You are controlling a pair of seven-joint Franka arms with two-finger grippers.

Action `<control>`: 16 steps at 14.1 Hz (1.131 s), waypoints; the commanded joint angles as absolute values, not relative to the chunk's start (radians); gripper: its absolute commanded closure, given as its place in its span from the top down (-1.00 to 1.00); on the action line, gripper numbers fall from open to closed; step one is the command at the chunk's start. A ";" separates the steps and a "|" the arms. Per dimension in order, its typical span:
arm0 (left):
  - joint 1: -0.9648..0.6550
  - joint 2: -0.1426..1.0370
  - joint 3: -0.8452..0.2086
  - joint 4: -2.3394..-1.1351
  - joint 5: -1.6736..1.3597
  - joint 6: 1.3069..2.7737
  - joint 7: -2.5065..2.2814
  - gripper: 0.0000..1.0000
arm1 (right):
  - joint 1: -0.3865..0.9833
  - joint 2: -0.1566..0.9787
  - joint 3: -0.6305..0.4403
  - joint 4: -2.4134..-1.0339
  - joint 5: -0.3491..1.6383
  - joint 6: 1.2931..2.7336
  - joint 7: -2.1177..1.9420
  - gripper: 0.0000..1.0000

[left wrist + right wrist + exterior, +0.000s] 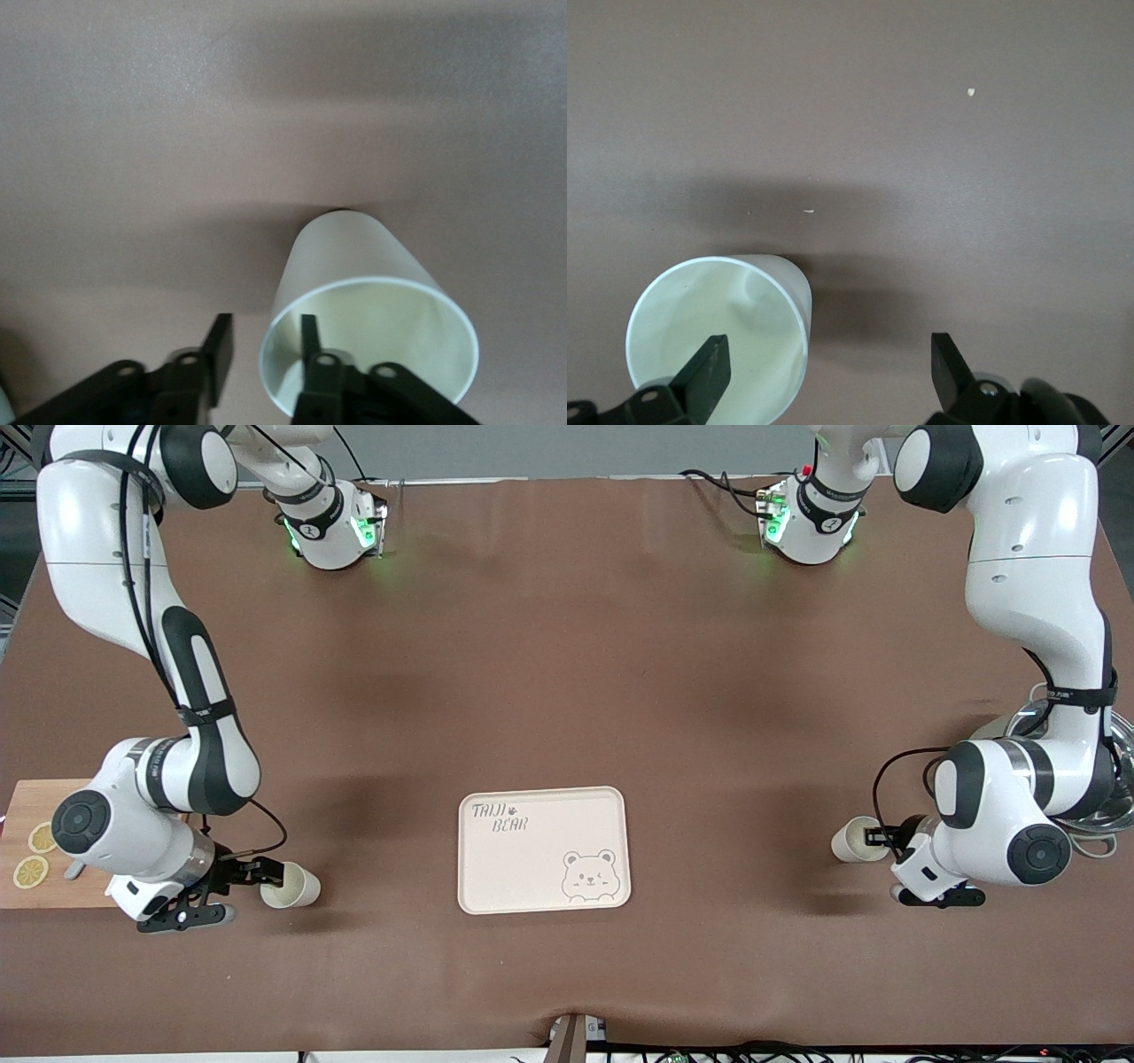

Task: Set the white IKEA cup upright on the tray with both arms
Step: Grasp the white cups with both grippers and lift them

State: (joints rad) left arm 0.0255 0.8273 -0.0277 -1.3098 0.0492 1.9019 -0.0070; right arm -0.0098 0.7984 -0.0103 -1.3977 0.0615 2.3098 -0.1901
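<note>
Low, both arms: left gripper (pixel 261 350) straddles cup (pixel 372 292) rim.

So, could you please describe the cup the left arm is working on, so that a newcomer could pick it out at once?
Start from the cream tray with the bear drawing mid-table and look toward the left arm's end. There a white cup stands upright on the brown cloth, with one finger of the left gripper inside its rim. Unlike the other cup, it stands beside a metal bowl, not a wooden cutting board.
</note>
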 commanded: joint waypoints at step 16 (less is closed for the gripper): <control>-0.055 0.738 -0.074 -1.290 0.058 1.918 -0.066 -1.00 | -0.008 0.842 -0.003 -1.373 0.098 2.316 -0.183 0.76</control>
State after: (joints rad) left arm -0.0543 0.7788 -0.0576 -1.2726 0.0497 1.9315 -0.0368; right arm -0.0077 0.8262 -0.0065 -1.3975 0.0837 2.3184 -0.1891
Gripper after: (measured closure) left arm 0.960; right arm 0.004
